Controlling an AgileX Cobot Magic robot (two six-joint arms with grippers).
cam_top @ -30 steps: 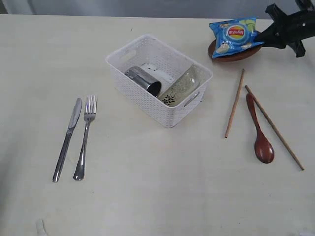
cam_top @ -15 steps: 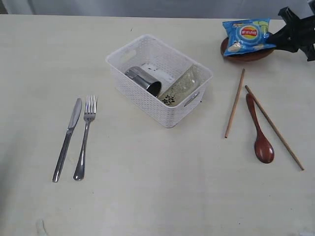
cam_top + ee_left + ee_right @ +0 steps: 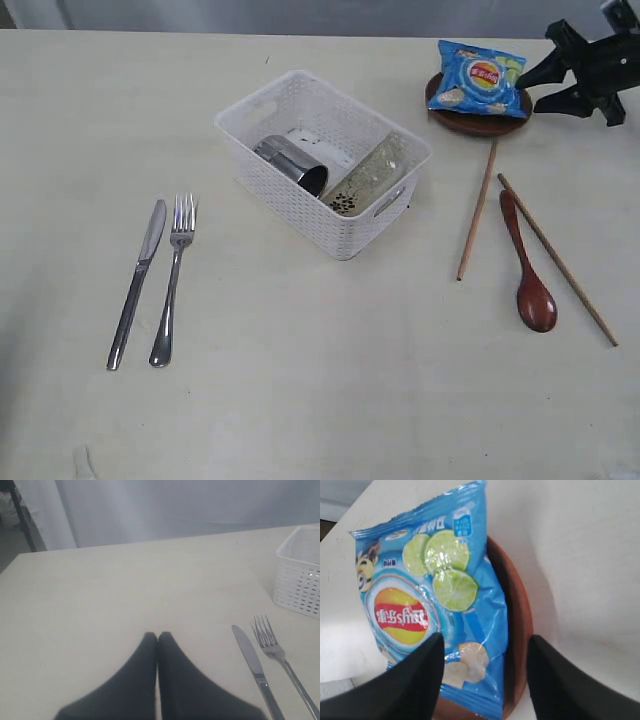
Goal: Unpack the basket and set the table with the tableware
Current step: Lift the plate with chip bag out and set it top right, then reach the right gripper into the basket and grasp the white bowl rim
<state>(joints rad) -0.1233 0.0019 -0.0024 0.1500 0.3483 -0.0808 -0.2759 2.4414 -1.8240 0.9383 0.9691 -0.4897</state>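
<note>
The white rectangular plastic basket with grid sides (image 3: 285, 200) stands mid-bench on the cream-white bench (image 3: 320, 400) and holds two pieces not yet unpacked: a shiny steel cup (image 3: 290, 162) lying on its side and, touching it, a clear long container with dark speckles (image 3: 368, 175) lying along the basket wall. The cup looks light, stiff and slippery; I would pinch its rim wall, one finger inside the mouth. The container is probably heavier and may be breakable, so its rim seems the safest hold, lifted slowly clear of the wall. Already set out are the steel knife (image 3: 138, 285) and steel fork (image 3: 172, 285) side by side, two wooden chopsticks (image 3: 478, 212) with the reddish-brown wooden spoon (image 3: 528, 270) between them, and the small dark brown round plate (image 3: 470, 122) carrying a blue chip bag (image 3: 480, 78), soft and crinkly. The right hand (image 3: 535, 92) is about half open at the plate's edge, gripping nothing. The left hand (image 3: 157, 640) hovers near the knife with its fingers pressed together, empty.
</note>
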